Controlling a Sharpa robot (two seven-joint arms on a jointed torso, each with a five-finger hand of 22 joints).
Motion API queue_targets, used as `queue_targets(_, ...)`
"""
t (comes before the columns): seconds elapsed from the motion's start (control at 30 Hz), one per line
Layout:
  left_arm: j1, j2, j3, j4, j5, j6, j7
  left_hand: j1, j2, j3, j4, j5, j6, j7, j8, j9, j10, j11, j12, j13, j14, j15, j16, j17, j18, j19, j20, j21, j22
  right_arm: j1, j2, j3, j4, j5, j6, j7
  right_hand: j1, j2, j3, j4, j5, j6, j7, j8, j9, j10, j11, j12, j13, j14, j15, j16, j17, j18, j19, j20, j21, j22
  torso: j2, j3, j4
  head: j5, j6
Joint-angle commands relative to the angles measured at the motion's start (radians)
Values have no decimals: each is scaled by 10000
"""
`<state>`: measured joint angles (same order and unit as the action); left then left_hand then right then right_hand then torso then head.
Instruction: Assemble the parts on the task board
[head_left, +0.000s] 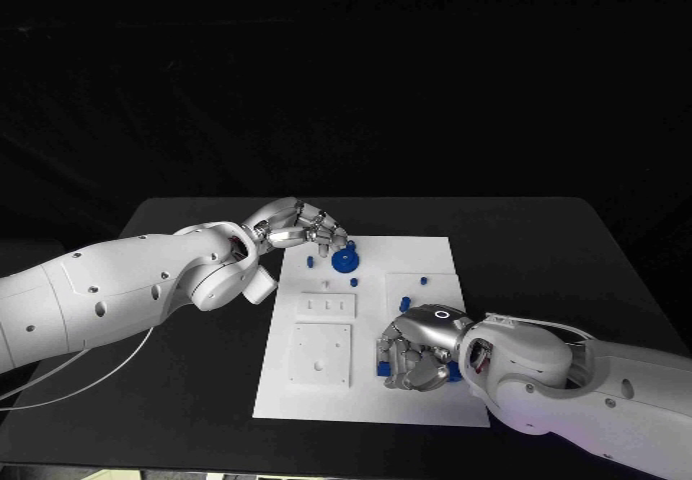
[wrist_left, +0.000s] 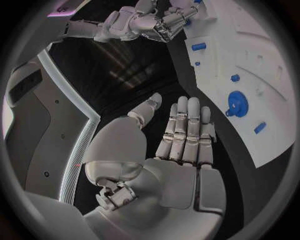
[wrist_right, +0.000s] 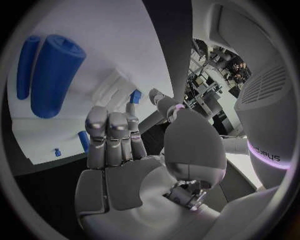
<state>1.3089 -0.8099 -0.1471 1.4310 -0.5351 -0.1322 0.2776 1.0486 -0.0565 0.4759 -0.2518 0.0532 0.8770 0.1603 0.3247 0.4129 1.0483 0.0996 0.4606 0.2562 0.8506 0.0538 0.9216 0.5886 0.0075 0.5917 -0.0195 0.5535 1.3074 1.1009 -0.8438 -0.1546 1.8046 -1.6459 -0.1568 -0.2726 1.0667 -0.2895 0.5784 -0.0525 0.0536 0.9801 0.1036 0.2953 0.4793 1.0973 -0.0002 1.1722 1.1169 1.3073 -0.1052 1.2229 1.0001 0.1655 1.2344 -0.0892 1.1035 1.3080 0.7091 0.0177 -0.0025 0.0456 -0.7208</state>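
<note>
The white task board (head_left: 368, 390) lies in the middle of the black table. My right hand (head_left: 414, 356) is low over the board's near right part, and its thumb and a finger are parted above a small blue part (wrist_right: 135, 95) next to a raised white block (wrist_right: 112, 85). A thick blue cylinder (wrist_right: 55, 75) and a thinner blue piece (wrist_right: 26, 65) are on the board close by. My left hand (head_left: 299, 226) hovers at the board's far left corner with its fingers (wrist_left: 184, 130) partly bent and nothing in the palm. A round blue gear (head_left: 346, 261) sits just beside it.
Small blue pieces (head_left: 404, 300) are scattered over the board's right half. Two raised white plates (head_left: 322, 352) take up its left half. Bare black table (head_left: 562, 260) surrounds the board. From the left wrist view, my right hand (wrist_left: 147, 22) is at the board's far end.
</note>
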Motion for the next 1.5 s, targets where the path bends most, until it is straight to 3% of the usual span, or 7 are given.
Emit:
queue_targets(0.03,3,4,7,18,69,-9,61,66,34,27,9,9,-69,15,-52,-10,-59,-21,-7,-9,44,11,44,-14,-75,39,5,11,119,-39,3,-34,64,119,378,277,127,4,14,-79,-43,102,17,35,21,-5,-63,47,-15,11,-92,-54,11,963,-14,-39,-33,123,-1,-3,-2,1,-10)
queue_targets(1.33,3,-3,7,-4,69,-43,53,99,53,41,-1,5,-67,14,-51,-7,-61,-21,4,-17,35,15,50,-34,-75,36,9,8,123,-38,-93,-32,133,508,612,526,158,78,20,-228,-32,240,-26,109,49,20,-103,49,-25,13,-128,-55,15,963,-11,-16,-24,129,0,2,-7,17,-50)
queue_targets(1.5,3,0,7,-6,69,-48,54,101,53,41,-2,4,-67,15,-51,-7,-61,-21,5,-18,33,16,50,-36,-75,34,11,7,123,-38,-66,-32,110,453,773,519,338,231,248,-363,-22,388,-85,204,126,25,-161,37,-34,16,-182,-64,11,963,-9,-3,-34,123,1,1,-6,17,-53)
